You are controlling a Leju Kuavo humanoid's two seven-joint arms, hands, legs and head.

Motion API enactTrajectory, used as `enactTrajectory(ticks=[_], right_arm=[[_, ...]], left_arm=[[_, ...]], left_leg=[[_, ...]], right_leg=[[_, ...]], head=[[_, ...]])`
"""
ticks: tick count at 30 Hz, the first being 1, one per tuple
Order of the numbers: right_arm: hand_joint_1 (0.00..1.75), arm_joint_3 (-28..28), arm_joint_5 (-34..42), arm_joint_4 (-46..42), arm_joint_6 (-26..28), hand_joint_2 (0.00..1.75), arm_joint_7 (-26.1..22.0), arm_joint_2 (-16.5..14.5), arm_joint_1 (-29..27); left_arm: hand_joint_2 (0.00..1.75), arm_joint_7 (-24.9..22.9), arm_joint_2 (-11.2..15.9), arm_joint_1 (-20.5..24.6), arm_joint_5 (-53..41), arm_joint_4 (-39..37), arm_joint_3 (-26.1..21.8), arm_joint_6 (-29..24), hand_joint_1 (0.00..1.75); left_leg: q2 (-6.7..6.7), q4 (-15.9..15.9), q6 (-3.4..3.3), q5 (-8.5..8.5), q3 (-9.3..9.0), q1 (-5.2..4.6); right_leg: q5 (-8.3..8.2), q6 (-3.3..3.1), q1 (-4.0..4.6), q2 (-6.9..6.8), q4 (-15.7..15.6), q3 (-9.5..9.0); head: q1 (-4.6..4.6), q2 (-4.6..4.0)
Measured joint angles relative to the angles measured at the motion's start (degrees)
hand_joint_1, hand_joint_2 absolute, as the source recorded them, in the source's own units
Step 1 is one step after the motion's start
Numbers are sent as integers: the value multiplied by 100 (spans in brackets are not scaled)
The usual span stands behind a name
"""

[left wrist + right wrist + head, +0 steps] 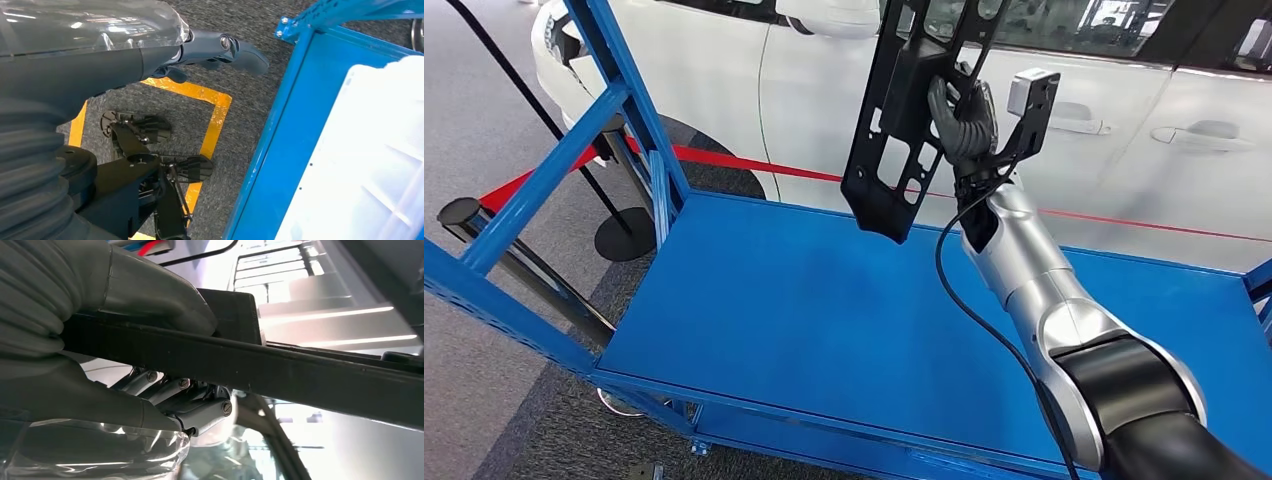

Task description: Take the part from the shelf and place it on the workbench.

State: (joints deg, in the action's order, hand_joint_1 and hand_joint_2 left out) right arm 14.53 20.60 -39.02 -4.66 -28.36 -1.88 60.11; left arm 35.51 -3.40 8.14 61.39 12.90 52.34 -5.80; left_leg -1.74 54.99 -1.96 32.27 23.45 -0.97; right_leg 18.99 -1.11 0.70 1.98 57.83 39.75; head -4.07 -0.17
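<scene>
A long black plastic part (902, 120) with several cutouts hangs upright above the blue shelf deck (804, 310). My right hand (962, 118) grips it at its right edge, raised high at the end of the silver arm. In the right wrist view the part (280, 367) runs as a dark bar across the picture, clamped between the thumb and the fingers (180, 400) of the right hand (125, 355). My left hand (220, 47) hangs beside the shelf over the carpet, holding nothing, its fingers nearly straight.
Blue shelf posts (614, 90) rise at the left. A white car (1064, 120) stands close behind the shelf, with a red belt barrier (754, 165) and black stanchion (619, 235). A white bin (360, 165) sits on a blue shelf level (270, 165). Yellow floor tape (212, 125) marks the carpet.
</scene>
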Motion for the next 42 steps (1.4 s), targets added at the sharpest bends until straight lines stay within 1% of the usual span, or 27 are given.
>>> enactTrajectory(ticks=[6,11,17,18,20,22,23,24,25,26,27,28,29,30,31,32,33,34,36,37,38,39,40,41,42], right_arm=[[175,34,-53,-728,131,175,318,-9,160],[175,48,-213,-1132,241,175,382,-23,41],[175,48,-214,-1312,123,175,389,-43,-138],[175,48,-196,-1316,110,175,395,-49,-150],[175,48,-158,-1316,109,175,418,-72,-161],[175,48,-123,-1314,116,175,457,-91,-161],[175,49,-110,-1310,118,175,479,-95,-154],[175,49,-98,-1306,119,175,498,-97,-148],[175,50,-89,-1297,119,175,516,-98,-147],[175,50,-83,-1283,117,175,535,-102,-150],[175,50,-77,-1265,114,175,554,-105,-164],[175,50,-73,-1240,106,175,576,-109,-180],[175,50,-68,-1217,96,175,592,-113,-190],[175,50,-63,-1201,88,175,603,-116,-193],[175,50,-60,-1187,80,175,607,-120,-192],[175,50,-56,-1174,76,175,607,-124,-186],[175,50,-54,-1164,75,175,609,-131,-181],[175,50,-54,-1156,75,175,610,-141,-179],[175,50,-53,-1141,78,175,613,-161,-183],[175,50,-54,-1134,78,175,613,-168,-189],[175,50,-54,-1128,77,175,614,-172,-190],[175,50,-54,-1123,75,175,613,-176,-189],[175,50,-54,-1117,73,175,613,-180,-193],[175,50,-53,-1108,72,175,612,-181,-201],[175,50,-53,-1094,70,175,612,-181,-216]], left_arm=[[175,-19,0,-1,4,0,-128,-59,0],[175,-89,-2,49,-122,0,-173,-131,0],[175,-190,-4,55,-126,0,-208,-55,0],[175,-213,-4,54,-115,0,-220,-39,0],[175,-263,-7,52,-76,0,-260,-36,0],[175,-300,-30,55,-28,-1,-324,-45,0],[175,-307,-44,58,-10,-1,-355,-47,0],[175,-310,-59,60,5,-1,-384,-52,0],[175,-314,-66,60,16,-2,-411,-64,0],[175,-320,-72,59,26,-2,-438,-82,0],[175,-325,-78,58,32,-2,-461,-110,0],[175,-329,-82,58,31,-2,-480,-143,0],[175,-331,-85,60,27,-2,-492,-172,0],[175,-332,-89,63,19,-2,-498,-198,0],[175,-336,-93,65,7,-2,-503,-218,0],[175,-340,-97,75,-4,-2,-505,-234,0],[175,-348,-101,85,-13,-2,-508,-249,0],[175,-356,-106,96,-19,-2,-511,-261,0],[175,-366,-116,112,-21,-2,-521,-272,0],[175,-368,-121,117,-23,-2,-528,-272,0],[175,-368,-124,123,-24,-2,-536,-273,0],[175,-368,-125,131,-24,-2,-544,-273,0],[175,-368,-126,138,-25,-2,-550,-273,0],[175,-368,-127,142,-25,-2,-555,-273,0],[175,-369,-128,140,-26,-2,-561,-274,0]], left_leg=[[-2,0,0,0,0,0],[-2,0,0,0,0,0],[-2,0,0,0,0,0],[-1,12,-2,1,2,-5],[-1,32,-19,-23,15,-25],[11,-62,-49,-117,-9,0],[24,-135,-64,-175,-38,23],[38,-204,-78,-222,-63,47],[52,-224,-84,-248,-82,53],[59,-226,-87,-250,-77,56],[63,-206,-81,-236,-73,59],[65,-175,-71,-210,-74,64],[62,-139,-56,-172,-80,71],[55,-92,-37,-121,-90,79],[48,-38,-10,-54,-99,90],[44,21,22,13,-84,93],[41,78,55,67,-52,96],[43,115,86,104,-15,97],[49,146,129,133,27,102],[57,165,154,163,26,107],[69,256,184,224,62,110],[84,458,221,331,159,115],[102,797,259,485,336,127],[117,1220,293,649,574,139],[125,1631,319,773,820,153]], right_leg=[[0,0,0,-2,-1,0],[0,0,0,-1,-1,-1],[0,0,-1,-1,-1,0],[-7,8,-9,-1,-10,-2],[-46,49,-30,3,-38,-5],[-71,106,-21,8,-72,4],[-21,127,-13,-7,-9,49],[86,148,-10,-36,175,145],[239,165,-23,-78,495,298],[398,180,-43,-113,904,487],[507,194,-67,-139,1275,661],[524,206,-90,-156,1492,767],[435,214,-112,-167,1481,767],[253,219,-130,-174,1238,656],[100,218,-139,-175,900,489],[0,207,-134,-170,608,334],[-7,180,-125,-164,384,222],[52,149,-106,-153,298,182],[134,79,-87,-136,246,179],[148,53,-91,-130,243,178],[163,27,-106,-131,232,168],[173,9,-124,-136,218,155],[182,-6,-135,-143,210,146],[187,-14,-139,-150,208,143],[189,-18,-140,-154,209,143]], head=[[0,0],[0,0],[0,0],[0,0],[0,0],[0,1],[2,1],[3,1],[5,0],[7,0],[7,0],[7,0],[7,0],[7,0],[7,0],[7,0],[7,1],[5,2],[2,2],[1,2],[1,1],[1,1],[0,1],[-1,1],[-1,1]])
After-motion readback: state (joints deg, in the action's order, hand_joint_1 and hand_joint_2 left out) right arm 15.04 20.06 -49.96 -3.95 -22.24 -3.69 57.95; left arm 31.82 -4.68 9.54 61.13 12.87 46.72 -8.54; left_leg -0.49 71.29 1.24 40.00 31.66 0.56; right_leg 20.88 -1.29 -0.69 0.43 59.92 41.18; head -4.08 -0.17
